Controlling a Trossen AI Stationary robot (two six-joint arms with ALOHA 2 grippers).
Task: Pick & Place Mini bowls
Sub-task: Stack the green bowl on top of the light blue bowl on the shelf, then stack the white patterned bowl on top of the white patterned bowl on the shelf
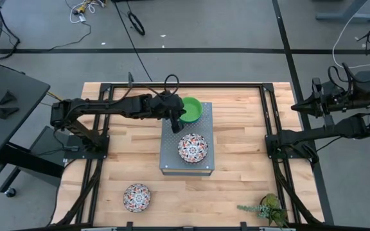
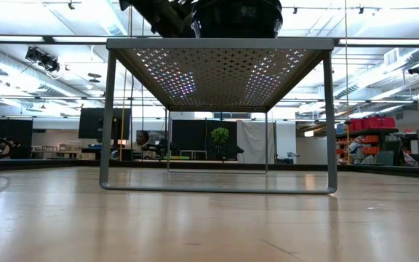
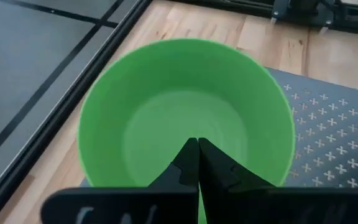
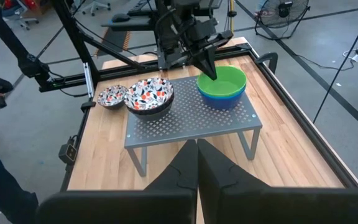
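Note:
A green mini bowl [image 4: 224,81] sits nested in a blue bowl [image 4: 221,99] at the far end of the grey perforated stand [image 1: 172,157]. My left gripper [image 3: 197,144] is shut, and its tips point down into the green bowl's [image 3: 166,124] mouth, by the rim on the table's left side. At the stand's near end a white floral bowl [image 1: 192,147] rests in a dark bowl [image 4: 146,111]. Another floral bowl [image 1: 137,197] stands on the table near its front edge. My right gripper [image 4: 197,149] is shut and held high off the table's right side. My left gripper [image 4: 211,72] comes slanting down from the table's left, its shut fingertips inside the green bowl's mouth near the rim [image 4: 205,79]. I cannot tell whether they touch the bowl's inner wall.
The stand stands on thin legs [image 2: 106,116] in the middle of the wooden table [image 1: 243,167]. Black frame rails [image 1: 272,128] run along the table's sides. A small plant [image 1: 266,208] sits at the near right corner.

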